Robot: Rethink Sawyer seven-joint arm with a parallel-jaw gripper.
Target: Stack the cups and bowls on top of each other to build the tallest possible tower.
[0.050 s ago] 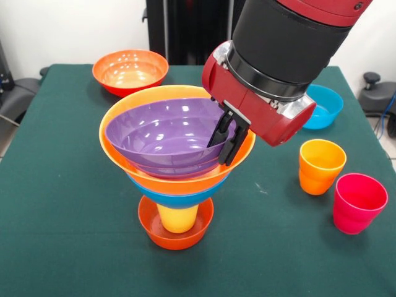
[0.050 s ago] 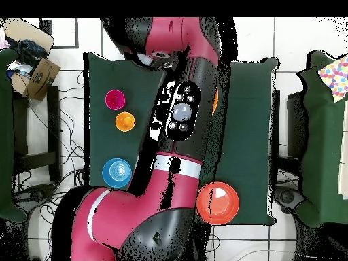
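- The gripper [image 1: 226, 137] has its two black fingers nearly closed on the right rim of the purple bowl [image 1: 167, 133], one finger inside the wall and one outside; the grip appears to pinch the rim itself.
- The purple bowl sits tilted inside the large light orange bowl [image 1: 124, 114], its left side low and its gripped side raised, so it is not yet seated level.
- Below the light orange bowl, the tower [image 1: 176, 185] narrows: a blue bowl [image 1: 173, 199], then a yellow cup [image 1: 177, 219] standing in a small red-orange bowl [image 1: 176, 238] on the green table [image 1: 62, 204].
- To do this step well, I judge the purple bowl should be lowered until its rim is level and centred over the yellow cup before release; the narrow base would tip under any sideways push.
- Opening should be gentle, then a straight lift.
- Right of the tower wait an orange cup [image 1: 320, 166] and a pinkish red cup [image 1: 359, 202]; behind it a teal-blue bowl [image 1: 323, 105] and a red-orange bowl [image 1: 130, 71].
- From overhead the arm [image 2: 180, 115] covers the tower.
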